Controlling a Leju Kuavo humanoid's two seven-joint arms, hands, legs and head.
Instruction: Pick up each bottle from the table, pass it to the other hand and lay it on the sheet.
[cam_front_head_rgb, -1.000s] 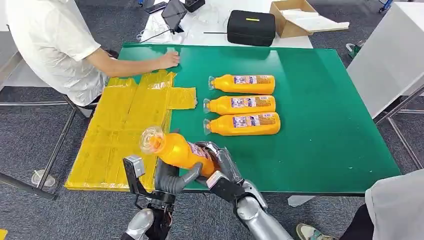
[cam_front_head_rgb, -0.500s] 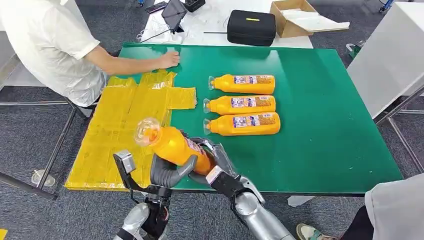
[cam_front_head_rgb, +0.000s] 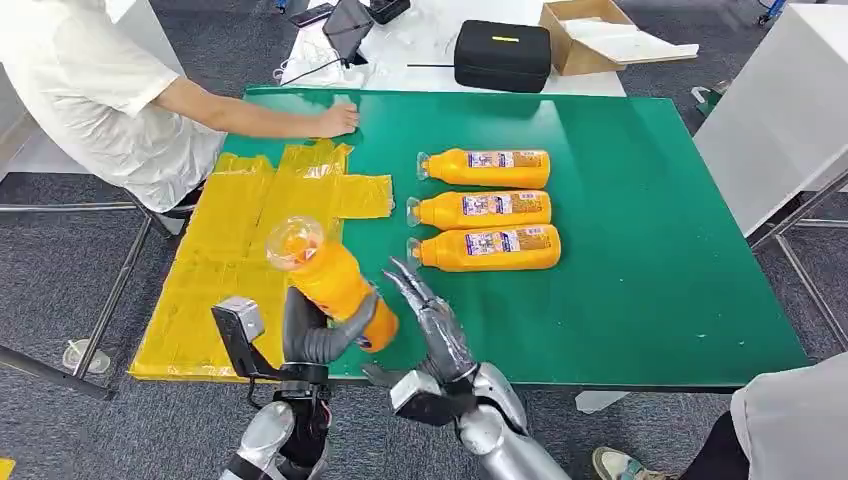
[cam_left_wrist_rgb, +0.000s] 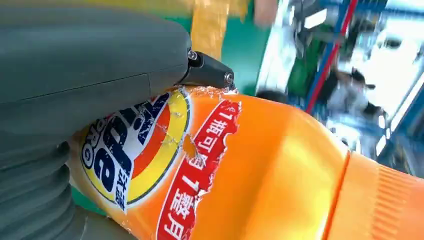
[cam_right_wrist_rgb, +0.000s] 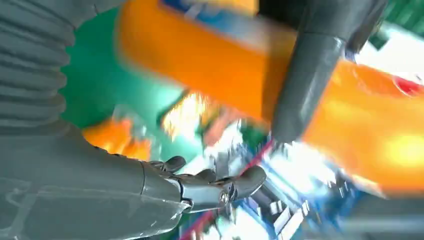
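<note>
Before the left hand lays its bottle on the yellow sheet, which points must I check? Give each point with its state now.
1. Left hand holds the bottle: ok.
2. Right hand is open and off the bottle: ok.
3. Yellow sheet has bare space to lay it on: ok.
4. Person's hand is off the sheet, on the green table: ok.
5. Firmness of the grip: cannot tell.
</note>
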